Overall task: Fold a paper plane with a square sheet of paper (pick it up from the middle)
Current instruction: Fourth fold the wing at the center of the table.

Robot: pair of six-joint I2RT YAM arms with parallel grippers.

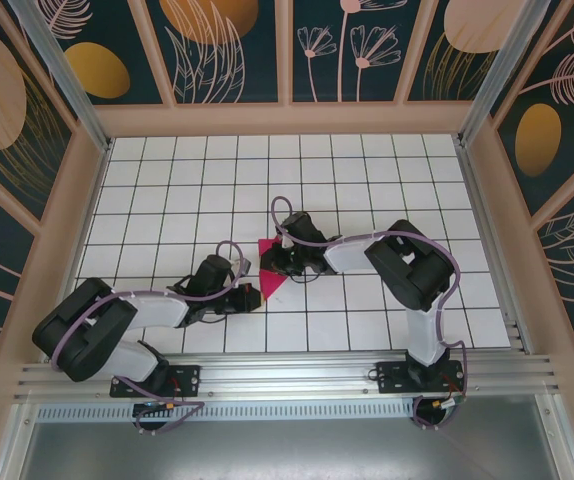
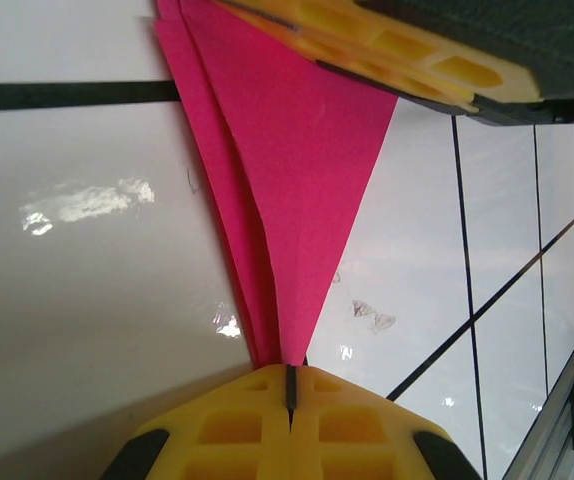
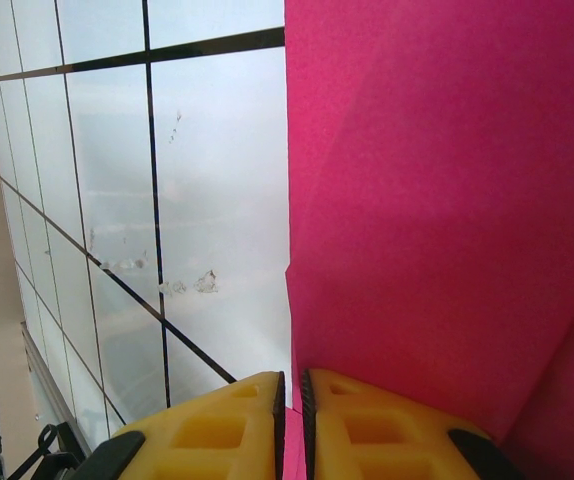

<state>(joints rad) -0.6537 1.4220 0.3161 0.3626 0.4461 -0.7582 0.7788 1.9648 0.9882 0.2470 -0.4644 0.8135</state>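
Observation:
The square sheet of paper [image 1: 271, 273] is magenta-pink and creased into a slim pointed wedge with layered flaps, close to a paper plane in shape. It lies low over the white tiles between my two grippers. In the left wrist view the paper [image 2: 297, 150] narrows to a point that ends in the seam of my left gripper [image 2: 290, 385], which is shut on that tip. The right gripper's yellow fingers [image 2: 407, 55] cross its wide end. In the right wrist view my right gripper [image 3: 292, 400] is partly open at the paper's edge [image 3: 437, 200], with pink showing between its pads.
The white tiled table [image 1: 367, 170] stretches away behind the arms, boxed in by tan walls with patterned panels. An aluminium rail [image 1: 267, 385] runs along the near edge. Both arms [image 1: 407, 265] reach in toward the middle.

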